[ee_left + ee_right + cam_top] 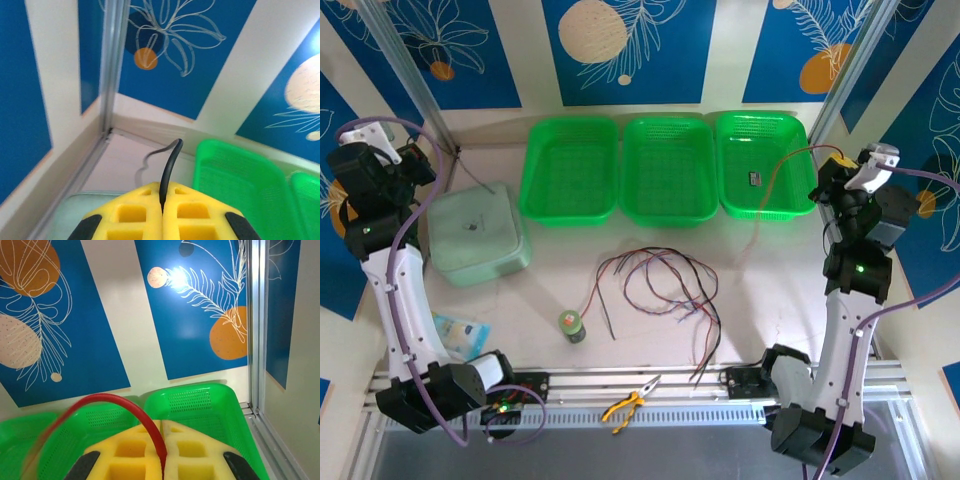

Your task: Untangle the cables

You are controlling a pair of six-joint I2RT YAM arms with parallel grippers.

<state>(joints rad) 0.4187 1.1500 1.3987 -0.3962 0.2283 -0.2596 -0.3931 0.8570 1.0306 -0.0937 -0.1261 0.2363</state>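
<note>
Left gripper (162, 200): its two yellow fingers (130, 212) are pressed together on a black cable (170, 160). The cable sticks up out of the crack between them and bends away to the gripper's left.

Right gripper (162, 440): it is shut too, pinching a red cable (117, 399). The cable comes out at the fingertips and loops up and over to this gripper's left.

Cables (660, 290): the bunch lies in crossed loops on the table (770, 300), down low, between the two grippers and well apart from both.

Step in hand: I think each gripper is holding one cable that is already free of the bunch.

Held cables: the black cable is already loose and does not go down into the bunch. The red one runs left from the right gripper and down across the right-hand green basket.

Next move: it looks like the red cable needs to go into the right-hand green basket.

Green baskets (570, 170): three in a row, past the bunch, between the grippers. The right gripper is just beside the nearest one. That may be where a freed cable goes.

Watch out: a small bottle (572, 325) and pliers (630, 403) sit near the bunch and could catch a loop.
</note>
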